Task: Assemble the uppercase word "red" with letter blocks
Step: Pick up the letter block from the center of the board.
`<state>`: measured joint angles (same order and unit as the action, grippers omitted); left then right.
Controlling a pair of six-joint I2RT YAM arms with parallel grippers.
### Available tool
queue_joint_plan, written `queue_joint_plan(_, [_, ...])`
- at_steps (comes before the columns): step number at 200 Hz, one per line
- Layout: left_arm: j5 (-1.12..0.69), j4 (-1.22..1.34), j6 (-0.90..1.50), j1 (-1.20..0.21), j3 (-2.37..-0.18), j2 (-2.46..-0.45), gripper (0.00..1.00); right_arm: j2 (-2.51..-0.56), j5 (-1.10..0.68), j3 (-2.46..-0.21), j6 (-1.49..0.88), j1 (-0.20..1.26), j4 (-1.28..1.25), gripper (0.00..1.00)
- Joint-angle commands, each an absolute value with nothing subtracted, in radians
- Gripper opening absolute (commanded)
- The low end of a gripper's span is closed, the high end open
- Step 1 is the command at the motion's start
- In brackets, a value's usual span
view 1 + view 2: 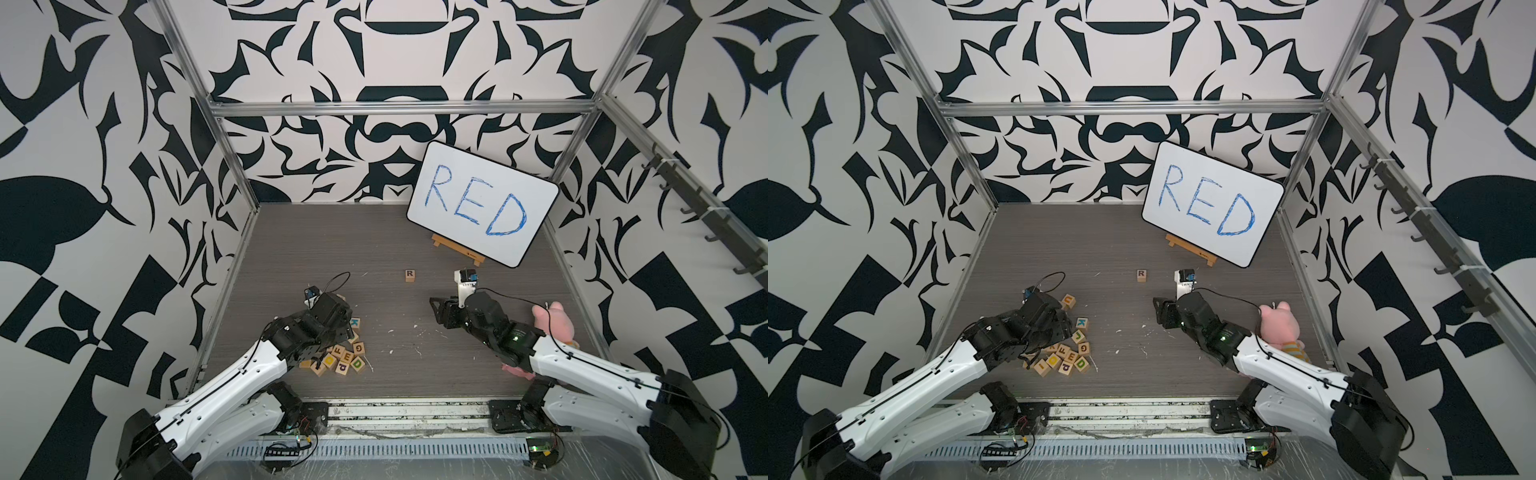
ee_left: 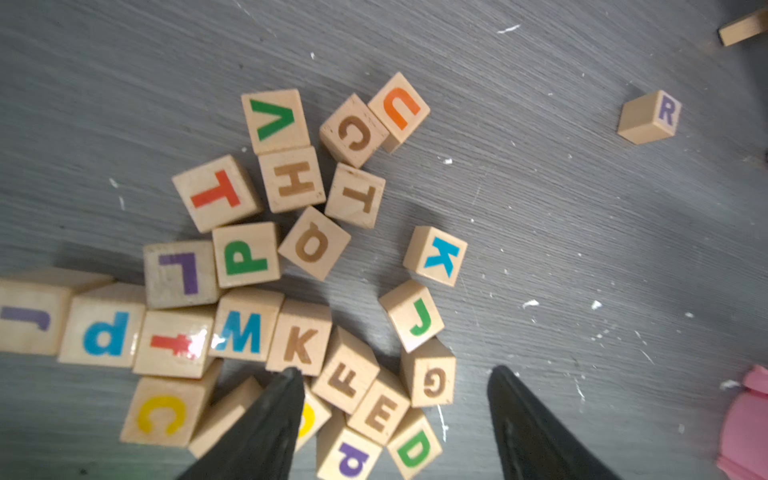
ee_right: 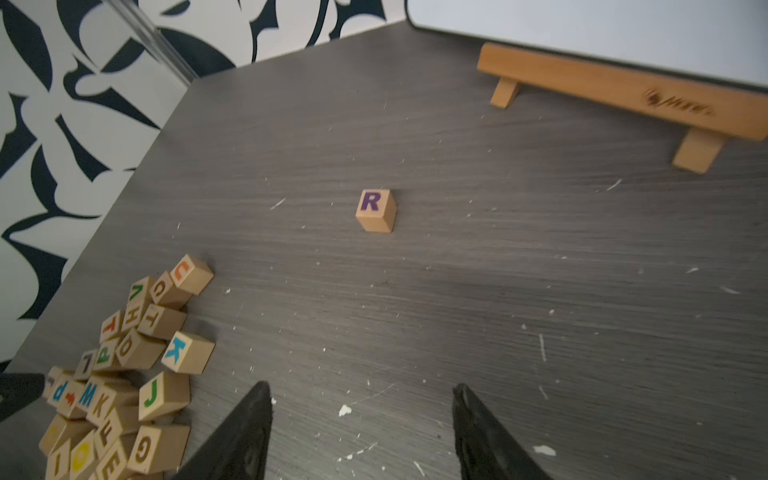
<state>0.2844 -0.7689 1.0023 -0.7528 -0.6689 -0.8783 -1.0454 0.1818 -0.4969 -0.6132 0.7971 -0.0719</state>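
The grey table (image 1: 374, 241) was my workspace, with the white board (image 1: 482, 203) propped at its back and a pink plush toy (image 1: 552, 320) beside my right arm. My left gripper (image 2: 392, 370) hung over the pile of letter blocks (image 2: 249, 257) on the left side, jaws moderately apart and gripping nothing. My right gripper (image 3: 360, 385) hovered over bare table, jaws likewise apart and empty. It faced the R block (image 3: 376, 210), which stood alone near the middle, well clear of the pile.

I judged the step to be fetching the E block (image 2: 380, 411). It lay toward the front of the pile, hemmed in. The F block (image 2: 349, 376) was against one side and the green D block (image 2: 413, 449) touched the opposite one. The G block (image 2: 432, 380) and the purple lowercase d block (image 2: 351, 459) sat close by. To do it well I needed to square my jaws with the E's freer faces, come straight down, and avoid dragging the D along.

A cube has no long axis, so either pair of faces would serve. The E's letter faced up, turned diagonally to the table edge. The R's letter faced up too, reading nearly upright toward the front.
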Motion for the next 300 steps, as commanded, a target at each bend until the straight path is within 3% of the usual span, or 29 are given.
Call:
queue_joint_plan(1, [0.219,-0.81,0.994,-0.75,-0.649,-0.861,0.71,-1.081,0.099,-0.546,-0.615,0.841,-0.092,0.67])
queue_joint_plan(54, [0.192,-0.885,1.058,-0.75,-0.645,-0.899,0.66,-1.177,0.169,-0.573,-0.503,1.024,-0.123,0.67])
queue_joint_plan(73, [0.179,-0.889,1.078,-0.751,-0.633,-0.89,0.53,-1.212,0.127,-0.586,-0.437,1.057,-0.117,0.67])
queue_joint_plan(124, [0.175,-0.923,1.107,-0.751,-0.649,-0.87,0.41,-1.225,0.139,-0.517,-0.366,1.063,-0.222,0.67])
queue_joint_plan(153, [0.15,-0.9,1.124,-0.75,-0.625,-0.867,0.23,-1.256,0.161,-0.449,-0.298,1.063,-0.362,0.67])
queue_joint_plan(195, [0.106,-0.911,1.121,-0.761,-0.628,-0.89,0.14,-1.274,0.144,-0.445,-0.274,1.062,-0.376,0.67])
queue_joint_plan(242, [0.104,-0.911,1.097,-0.785,-0.613,-0.927,0.14,-1.25,0.146,-0.42,-0.276,1.063,-0.402,0.67])
queue_joint_plan(300, [0.065,-0.833,1.09,-0.788,-0.58,-0.95,0.39,-1.222,0.169,-0.401,-0.26,1.063,-0.414,0.67])
